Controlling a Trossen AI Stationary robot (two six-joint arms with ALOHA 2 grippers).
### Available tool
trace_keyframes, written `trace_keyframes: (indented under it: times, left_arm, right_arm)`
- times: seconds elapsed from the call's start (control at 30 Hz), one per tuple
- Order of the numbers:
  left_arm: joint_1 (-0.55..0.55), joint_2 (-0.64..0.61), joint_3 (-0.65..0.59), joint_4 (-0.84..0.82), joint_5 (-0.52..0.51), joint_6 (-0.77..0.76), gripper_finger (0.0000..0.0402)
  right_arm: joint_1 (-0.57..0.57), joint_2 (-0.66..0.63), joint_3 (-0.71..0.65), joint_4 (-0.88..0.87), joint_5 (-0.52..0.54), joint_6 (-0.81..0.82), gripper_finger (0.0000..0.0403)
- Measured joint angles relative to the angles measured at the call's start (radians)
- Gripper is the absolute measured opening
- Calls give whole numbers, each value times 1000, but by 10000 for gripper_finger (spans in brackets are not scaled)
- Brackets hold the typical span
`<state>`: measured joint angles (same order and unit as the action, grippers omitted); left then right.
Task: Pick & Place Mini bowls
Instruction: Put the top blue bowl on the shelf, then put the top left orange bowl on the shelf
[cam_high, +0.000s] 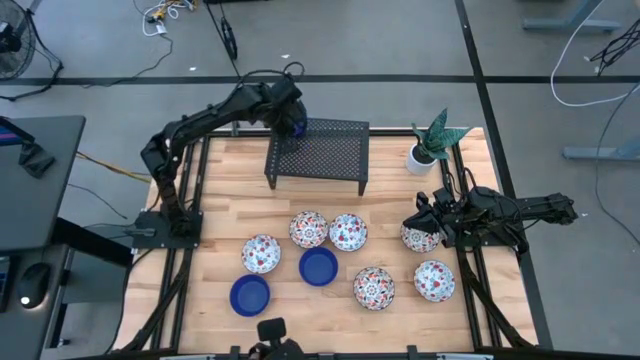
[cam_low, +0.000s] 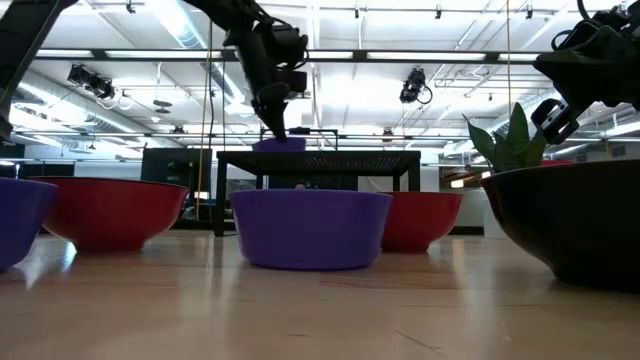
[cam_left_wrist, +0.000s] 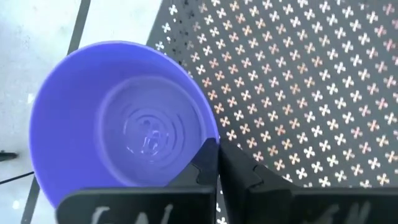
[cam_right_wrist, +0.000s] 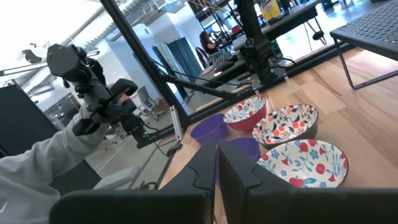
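My left gripper (cam_high: 293, 125) is at the far left corner of the black perforated rack (cam_high: 330, 150), shut on a solid blue mini bowl (cam_left_wrist: 124, 124). My right gripper (cam_high: 424, 226) is shut and hangs over a floral mini bowl (cam_high: 418, 240) near the table's right edge. In the low view the right gripper (cam_low: 552, 122) is high above the table with nothing in it. Two more blue bowls (cam_high: 318, 266) (cam_high: 250, 295) and several floral bowls (cam_high: 308, 228) (cam_high: 348, 232) stand upright on the wood. My left gripper pinches the blue bowl's rim (cam_left_wrist: 208, 134), one finger inside the bowl and one outside, coming from above. The bowl is upright at the rack's far left corner. In the low view the bowl's base (cam_low: 282, 146) is level with the rack top.
A white pot with a green plant (cam_high: 422, 155) stands at the far right corner, close to the rack's right end. More floral bowls (cam_high: 373, 288) (cam_high: 434, 280) (cam_high: 262, 253) lie near the front edge. A person's grey sleeve (cam_right_wrist: 37, 168) shows beyond the table's front side.
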<state>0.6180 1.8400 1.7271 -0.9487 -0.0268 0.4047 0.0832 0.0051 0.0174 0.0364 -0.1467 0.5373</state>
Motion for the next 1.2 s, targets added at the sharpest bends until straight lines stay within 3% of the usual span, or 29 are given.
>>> trace_keyframes:
  times: [0.2, 0.6, 0.8, 0.97, 1.2]
  left_arm:
    - [-3, 0, 0, 4, 48, -31, 8]
    - [-11, 0, 0, 11, 49, -36, 15]
    - [-11, 0, 0, 10, 47, -58, 80]
    - [-11, -23, 0, 0, -13, -103, 138]
    - [-31, -152, 0, -104, -21, -165, 176]
  right_arm:
    - [0, 0, 0, 0, 0, 0, 20]
    - [0, 0, 0, 0, 0, 0, 20]
    - [0, 0, 0, 0, 0, 0, 20]
    - [0, 0, 0, 0, 0, 0, 20]
    - [0, 0, 0, 0, 0, 0, 20]
